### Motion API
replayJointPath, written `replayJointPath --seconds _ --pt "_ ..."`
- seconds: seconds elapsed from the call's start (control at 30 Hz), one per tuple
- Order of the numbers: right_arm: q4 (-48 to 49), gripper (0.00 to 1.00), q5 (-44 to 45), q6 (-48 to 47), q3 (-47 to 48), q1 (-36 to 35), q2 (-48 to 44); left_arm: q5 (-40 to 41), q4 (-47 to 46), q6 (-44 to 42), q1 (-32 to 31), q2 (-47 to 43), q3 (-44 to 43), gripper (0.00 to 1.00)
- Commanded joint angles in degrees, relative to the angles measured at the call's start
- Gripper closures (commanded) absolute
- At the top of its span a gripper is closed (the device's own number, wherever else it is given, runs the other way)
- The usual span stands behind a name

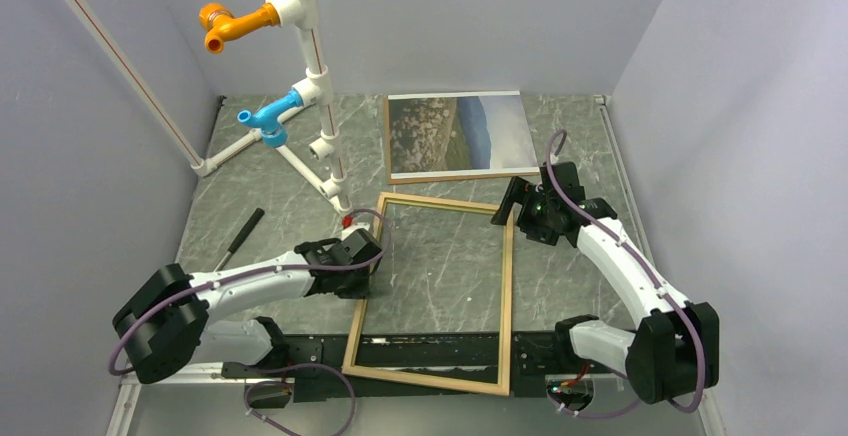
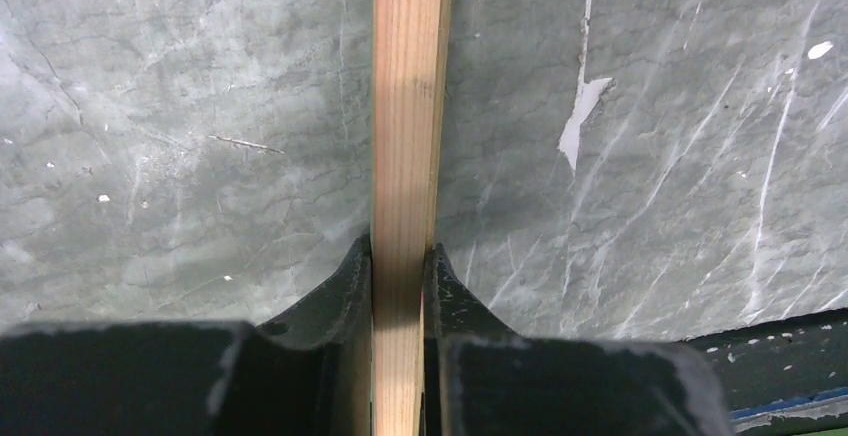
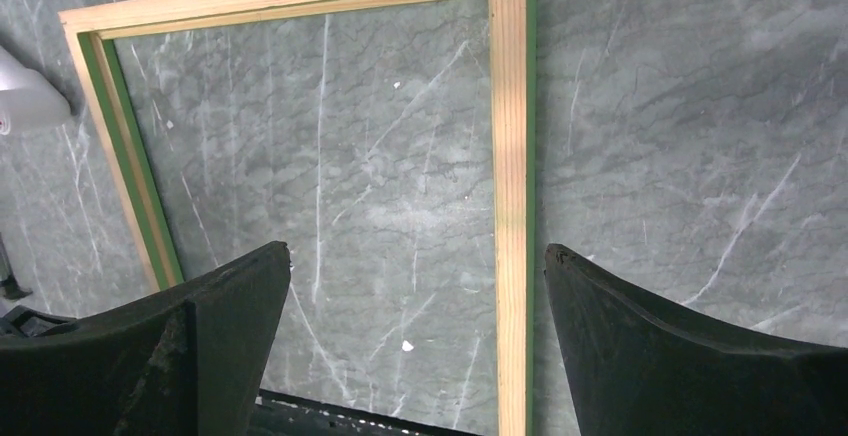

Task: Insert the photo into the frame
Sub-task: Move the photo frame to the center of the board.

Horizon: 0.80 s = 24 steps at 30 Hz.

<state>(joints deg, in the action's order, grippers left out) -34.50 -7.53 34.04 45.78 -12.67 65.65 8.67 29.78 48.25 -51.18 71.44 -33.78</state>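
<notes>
While the left gripper [image 1: 366, 262] is pinching the left rail of the frame [image 1: 509, 296], its jaws are pressing against both sides of the wood, as the left wrist view is showing.

Frame: lying flat on the table [image 1: 270, 206], pale wood face up, a green edge peeking along the rails in the right wrist view. Its long axis is running from the near edge toward the far wall, leaning slightly left at the near end, which is resting over the arms' black base bar.

Right gripper [image 1: 512, 206]: hovering above the frame's far right corner, jaws spread wide, holding nothing. The right rail is passing between its fingers below, closer to the right-hand one.

Photo [image 1: 455, 134]: lying picture side up at the far side of the table, just beyond the frame's far rail and apart from it. A thin brown edge is showing beneath it; I cannot tell what that belongs to.

Key relation: the photo is sitting straight ahead of the open right jaws, and the right arm is clearly the nearer one. The photo's long axis is running across the table, crosswise to the frame's, so I am expecting a quarter turn to be needed before it goes in.
</notes>
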Motion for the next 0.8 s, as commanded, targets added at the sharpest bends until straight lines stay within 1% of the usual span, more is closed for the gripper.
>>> replayJointPath --seconds 0.0,0.17,0.37,0.77 --pt "-1.3 0.0 1.0 -0.6 0.2 0.2 -2.4 0.2 -0.1 1.8 0.9 -2.4 2.7 1.0" --pt "-1.3 0.0 0.7 -0.1 -0.7 0.3 -3.5 1.4 0.4 4.2 1.3 -4.9 3.1 1.0" --pt "-1.6 0.0 1.0 0.1 -1.3 0.3 -4.5 3.6 1.2 6.2 2.0 -4.9 1.6 1.0" --pt "-5.7 0.0 3.7 -1.2 1.2 0.4 -9.7 2.6 -0.2 4.4 6.2 -1.6 -1.5 1.0"
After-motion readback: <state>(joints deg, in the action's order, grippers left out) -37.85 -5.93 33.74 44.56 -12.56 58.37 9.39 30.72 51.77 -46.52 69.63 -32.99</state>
